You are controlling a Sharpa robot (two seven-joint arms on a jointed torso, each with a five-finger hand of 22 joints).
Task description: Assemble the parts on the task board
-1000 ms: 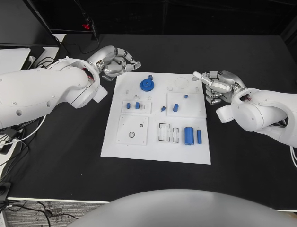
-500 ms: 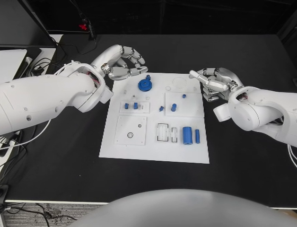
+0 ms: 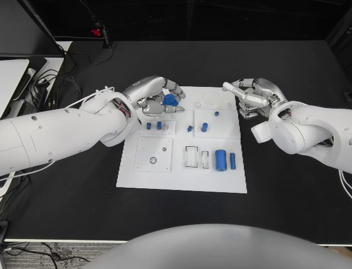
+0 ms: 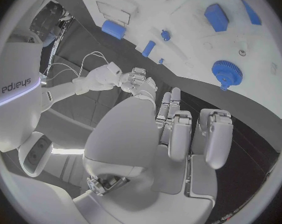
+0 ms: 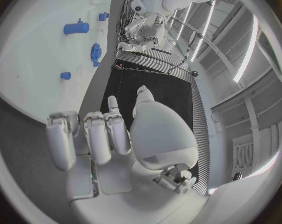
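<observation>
Your left hand (image 3: 156, 95) sits over the task board's (image 3: 181, 180) far left corner, fingers curled above the blue gear (image 3: 170, 100), not yet touching it. Right hand (image 3: 255, 96) hovers off the board's far right edge, fingers curled, holding nothing.

The task board (image 3: 183, 168) at the frame's centre looks like smooth matt white plastic, the blue gear (image 3: 170, 100) probably moulded plastic, and both hands (image 3: 154, 96) (image 3: 253, 96) brushed silvery metal.

- Left hand (image 3: 156, 95) crowds the blue gear (image 3: 170, 100) at the task board's (image 3: 180, 176) far left corner.
- Right hand (image 3: 253, 98) flanks its far right edge.
- Near half lies unobstructed.
</observation>
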